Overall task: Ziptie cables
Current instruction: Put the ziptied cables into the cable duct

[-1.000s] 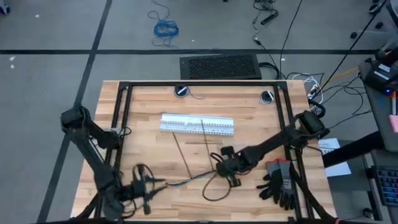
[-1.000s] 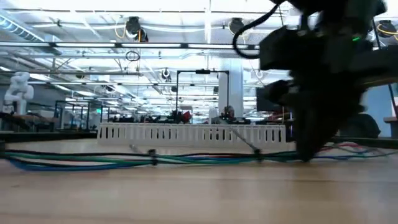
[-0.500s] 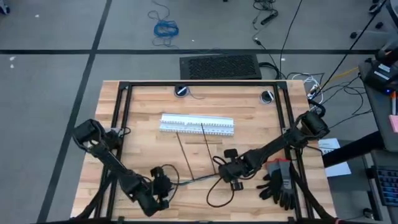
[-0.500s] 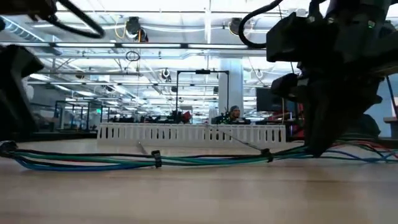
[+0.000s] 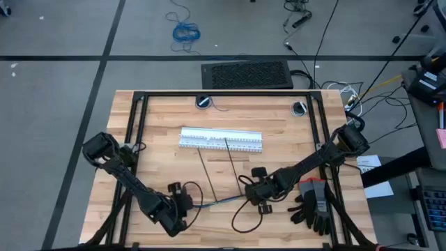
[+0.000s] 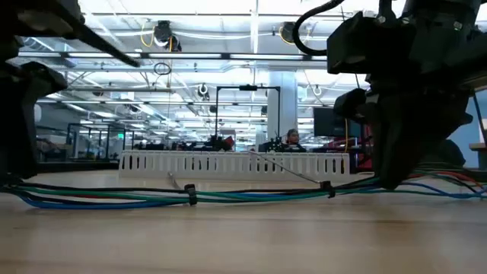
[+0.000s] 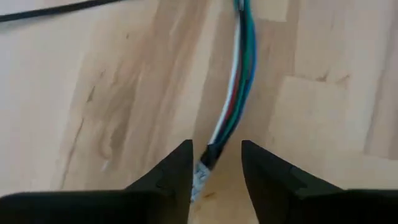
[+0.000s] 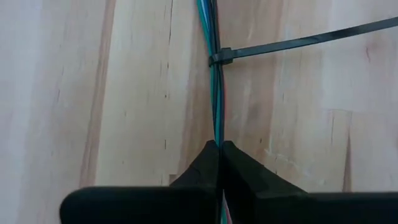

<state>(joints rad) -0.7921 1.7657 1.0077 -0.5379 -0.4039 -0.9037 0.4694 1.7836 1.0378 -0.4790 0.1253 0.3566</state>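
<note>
The cables [image 5: 223, 200] lie on the wooden table near its front edge as a thin bundle of blue, green, red and white wires [image 6: 251, 195]. Two dark zipties [image 6: 189, 195] [image 6: 327, 188] are looped around it, and their long tails [image 5: 206, 174] [image 5: 230, 160] run toward the far side. My right gripper [image 5: 255, 193] is shut on the bundle's right part. My left gripper [image 5: 184, 203] is open. Its fingers [image 7: 177, 177] stand on either side of the bundle's left end [image 7: 208, 155], which has a dark wrap and a pale tip. My right gripper pinches the wire bundle [image 8: 216, 138] between its two shut fingers, a little to the right of one ziptie's head [image 8: 221, 57]. The fingers come from above, pointing down. The bundle stays low, and the rest of its length [image 6: 114, 199] lies on the table.
White slotted strips [image 5: 221, 139] lie across the middle of the table. Black gloves [image 5: 313, 206] lie at the front right, with a loose black cable loop [image 5: 244, 217] beside them. A black frame [image 5: 223, 94] borders the table. A blue coiled cable [image 5: 185, 31] lies on the floor.
My left gripper has moved slightly toward the table's middle and turned, so that its open fingers now stand around the bundle's left end. My right gripper has stayed shut on the bundle, and the part of the bundle beside it has risen slightly.
</note>
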